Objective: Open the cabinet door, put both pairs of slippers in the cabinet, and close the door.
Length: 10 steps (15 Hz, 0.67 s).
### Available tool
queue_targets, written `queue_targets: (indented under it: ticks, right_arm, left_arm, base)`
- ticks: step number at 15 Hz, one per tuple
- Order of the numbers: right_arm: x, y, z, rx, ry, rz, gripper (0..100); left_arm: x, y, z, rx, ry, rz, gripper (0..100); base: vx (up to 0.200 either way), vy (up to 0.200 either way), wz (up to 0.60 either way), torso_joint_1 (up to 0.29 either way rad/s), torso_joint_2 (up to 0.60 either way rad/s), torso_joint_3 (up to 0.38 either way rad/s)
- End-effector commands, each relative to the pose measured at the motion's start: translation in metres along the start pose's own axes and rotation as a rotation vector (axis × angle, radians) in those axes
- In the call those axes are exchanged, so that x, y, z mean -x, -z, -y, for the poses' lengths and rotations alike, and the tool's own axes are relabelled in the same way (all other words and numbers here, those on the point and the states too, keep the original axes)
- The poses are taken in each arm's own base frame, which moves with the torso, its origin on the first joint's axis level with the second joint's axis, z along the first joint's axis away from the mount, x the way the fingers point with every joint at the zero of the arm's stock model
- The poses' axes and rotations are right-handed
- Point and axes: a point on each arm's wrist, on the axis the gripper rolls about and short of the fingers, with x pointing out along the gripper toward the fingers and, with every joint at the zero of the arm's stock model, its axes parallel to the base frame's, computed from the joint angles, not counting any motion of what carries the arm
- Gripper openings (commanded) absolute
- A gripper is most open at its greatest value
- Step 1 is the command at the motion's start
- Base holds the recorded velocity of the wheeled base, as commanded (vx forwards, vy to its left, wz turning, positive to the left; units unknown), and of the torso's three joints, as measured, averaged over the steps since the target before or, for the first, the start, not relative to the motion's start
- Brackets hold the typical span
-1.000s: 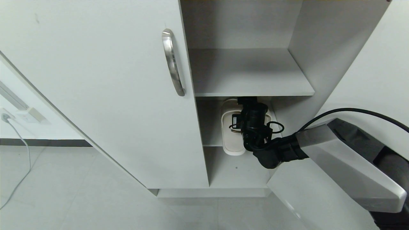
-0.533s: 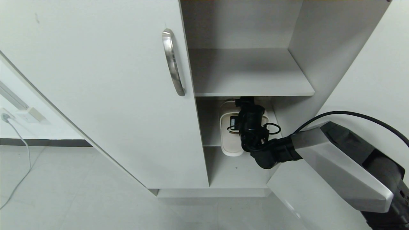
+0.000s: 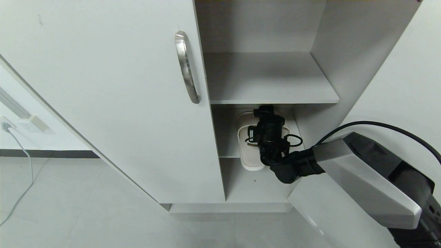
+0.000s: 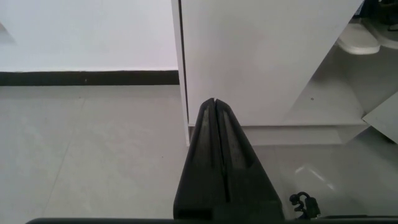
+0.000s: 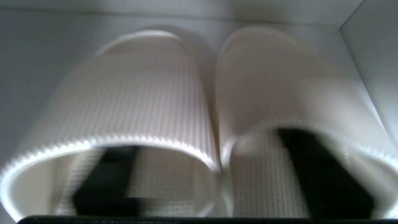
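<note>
1 pair of slippers (image 3: 248,155) lies on the lower shelf of the cabinet (image 3: 344,51), door (image 3: 337,213) open. The right gripper (image 3: 264,115) is opening to let go of it. Our left gripper (image 4: 214,124) is pressed together. We judge that closing the door, maybe a 2nd pair, is left.

Head high facing cabinet (image 3: 268,77), right wrist near slippers (image 5: 149,106) (left outside)

Prob. a home entry or plain indoor room — white shoe cabinet (image 3: 103,86) w/ metal bar handle (image 3: 186,67) and shelves (image 3: 268,79); white house slippers (image 3: 248,153) around the fingers of the right gripper (image 3: 264,111), inside the cabinet; pale tiled floor (image 3: 69,220) below the fingers; dark skirting (image 3: 48,154), wall socket (image 3: 5,126) w/ cable (image 3: 24,162) well left of them.
</note>
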Motion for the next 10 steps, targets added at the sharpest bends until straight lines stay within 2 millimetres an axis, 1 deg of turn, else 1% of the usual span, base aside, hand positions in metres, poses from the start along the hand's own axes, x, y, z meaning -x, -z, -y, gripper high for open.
queue_targets:
  ticks: [1, 3, 5, 7, 8, 9, 10]
  right_arm:
    - [0.013, -0.007, 0.003, 0.006, -0.009, -0.010, 100]
    - [0.031, -0.016, 0.005, 0.004, -0.025, -0.008, 100]
    - [0.049, -0.020, 0.007, 0.007, -0.043, -0.011, 100]
    - [0.073, -0.023, 0.012, 0.004, -0.069, -0.007, 100]
    - [0.090, -0.022, 0.015, 0.006, -0.088, -0.010, 100]
    - [0.101, -0.022, 0.018, 0.011, -0.098, -0.016, 100]
    - [0.120, -0.021, 0.021, 0.021, -0.123, -0.028, 100]
  left_arm:
    - [0.000, 0.000, 0.000, 0.000, -0.002, -0.001, 0]
    - [0.000, 0.000, 0.000, 0.000, -0.002, 0.000, 0]
    - [0.000, 0.000, 0.000, 0.000, -0.002, 0.000, 0]
    - [0.000, 0.000, 0.000, 0.000, -0.002, -0.003, 0]
    - [0.000, 0.000, 0.000, -0.002, -0.004, -0.003, 0]
    - [0.000, 0.000, 0.000, -0.002, -0.002, -0.001, 0]
    - [0.000, 0.000, 0.000, 0.000, -0.002, 0.000, 0]
  base:
    - [0.000, 0.000, 0.00, 0.000, 0.00, 0.000]
    - [0.000, 0.000, 0.00, 0.000, 0.00, 0.000]
    - [0.000, 0.000, 0.00, 0.000, 0.00, 0.000]
    - [0.000, 0.000, 0.00, 0.000, 0.00, 0.000]
    - [0.000, 0.000, 0.00, 0.000, 0.00, 0.000]
    - [0.000, 0.000, 0.00, 0.000, 0.00, 0.000]
    - [0.000, 0.000, 0.00, 0.000, 0.00, 0.000]
